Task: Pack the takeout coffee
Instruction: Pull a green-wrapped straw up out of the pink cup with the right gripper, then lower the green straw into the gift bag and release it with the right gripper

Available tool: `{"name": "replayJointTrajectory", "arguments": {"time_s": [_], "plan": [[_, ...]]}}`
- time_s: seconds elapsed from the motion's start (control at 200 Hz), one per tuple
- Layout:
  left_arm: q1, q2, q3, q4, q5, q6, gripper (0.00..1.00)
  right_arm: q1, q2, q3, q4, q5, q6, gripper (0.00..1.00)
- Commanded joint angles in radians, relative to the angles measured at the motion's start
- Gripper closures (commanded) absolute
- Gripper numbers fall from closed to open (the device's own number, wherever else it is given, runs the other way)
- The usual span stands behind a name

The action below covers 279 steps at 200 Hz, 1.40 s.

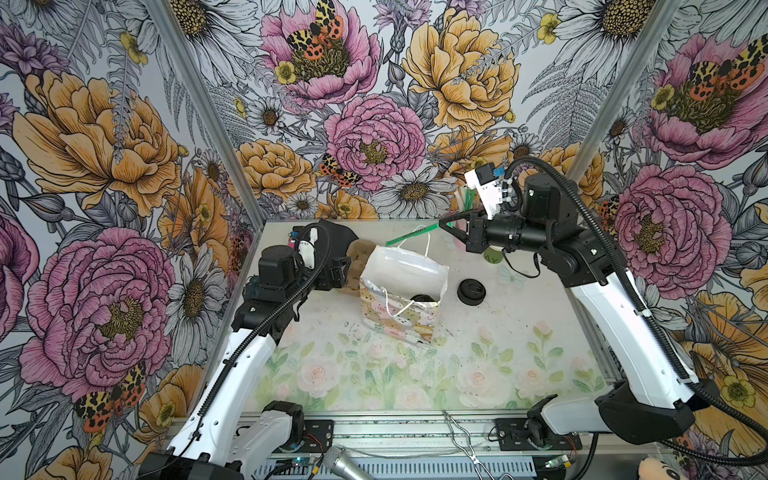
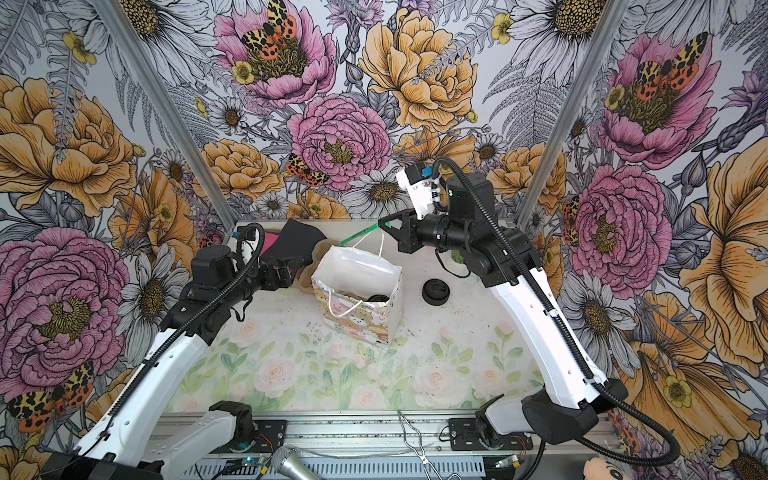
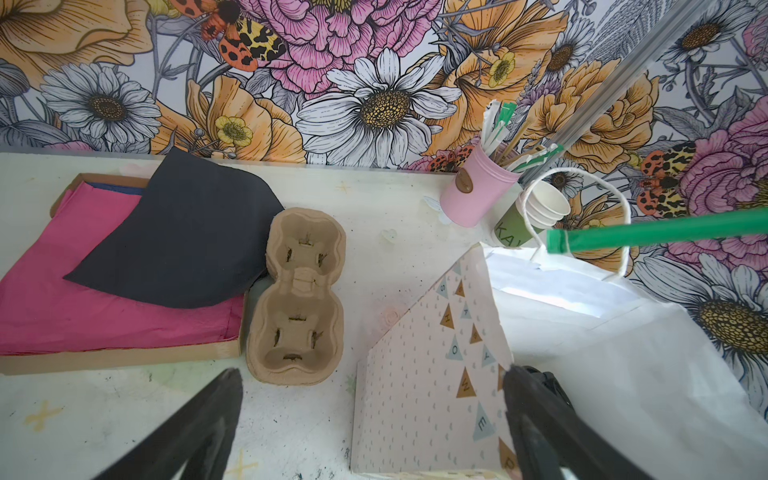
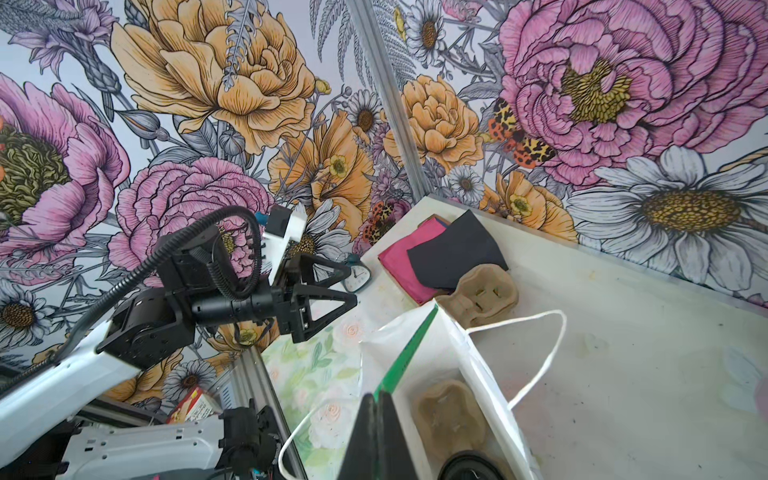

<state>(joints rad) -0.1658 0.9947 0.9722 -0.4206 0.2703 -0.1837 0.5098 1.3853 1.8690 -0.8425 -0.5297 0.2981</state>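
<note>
Straw step: right gripper clamped on green straw above bag, frame center; takeout coffee looks already inside. Left gripper jaws apart beside bag. Next, probably: tip straw down, release.

Three walls around my cell were floral wallpaper: big pink and orange blooms, daisies, moths. Bare aluminium corner posts stood at the back. Tabletop was pale with a faded rose print and dark specks. A slotted aluminium rail ran along the front edge. Light was even.
</note>
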Motion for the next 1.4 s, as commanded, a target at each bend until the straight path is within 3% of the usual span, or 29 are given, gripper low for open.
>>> {"name": "replayJointTrajectory", "arguments": {"time_s": [0.0,0.375,1.071,1.221,1.391], "plan": [[0.011,-0.021,-0.01,0.02,-0.01,0.001,0.01,0.023,-0.038,-0.015,-0.033,-0.024,-0.026,1.0],[0.011,-0.019,-0.012,0.019,-0.011,0.0,0.01,0.058,-0.002,-0.065,-0.092,0.023,-0.068,1.0],[0.014,-0.016,-0.015,0.019,-0.026,0.0,0.01,0.081,0.244,-0.075,-0.09,0.108,-0.077,1.0],[0.014,-0.013,-0.015,0.019,-0.026,0.0,0.01,0.091,0.292,-0.068,-0.09,0.122,-0.08,0.95],[0.014,-0.011,-0.016,0.02,-0.031,-0.001,0.01,0.102,0.33,-0.043,-0.09,0.121,-0.079,0.78]]}}
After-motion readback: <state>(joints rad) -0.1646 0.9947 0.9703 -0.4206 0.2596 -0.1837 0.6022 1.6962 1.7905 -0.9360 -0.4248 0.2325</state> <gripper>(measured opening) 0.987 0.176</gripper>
